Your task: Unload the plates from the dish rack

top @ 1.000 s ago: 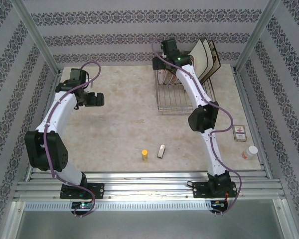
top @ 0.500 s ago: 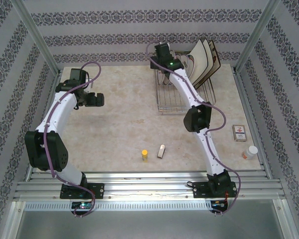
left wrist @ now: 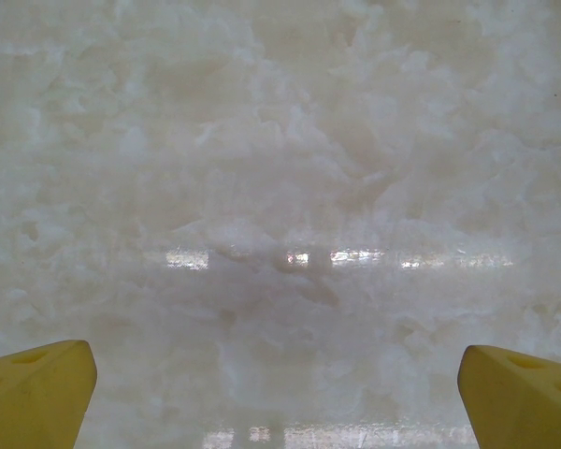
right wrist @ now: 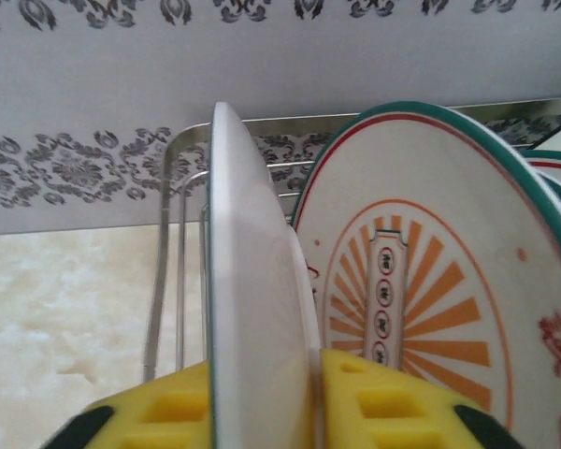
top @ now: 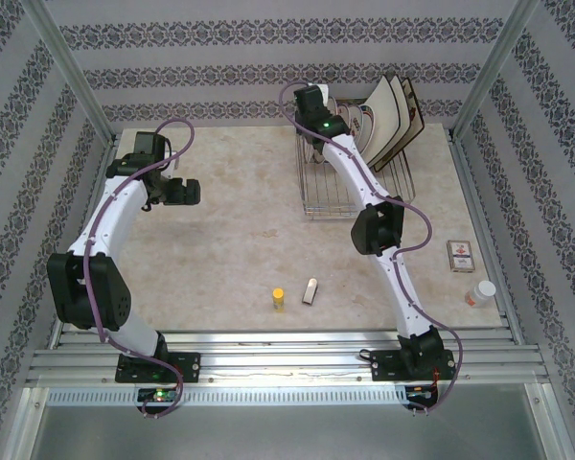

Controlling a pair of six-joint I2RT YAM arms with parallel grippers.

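Yellow pads of the right gripper (right wrist: 262,398) close on both faces of a white plate (right wrist: 248,262) standing edge-on in the wire dish rack (right wrist: 164,281) at the table's back, just right of centre, its rim rising straight above the jaws. The left gripper (left wrist: 280,393) hangs wide open, well apart.

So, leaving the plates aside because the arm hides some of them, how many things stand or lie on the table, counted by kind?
Dish rack: 1
Small yellow container: 1
Small pale oblong object: 1
Small printed box: 1
Bottle with white cap: 1
Total: 5
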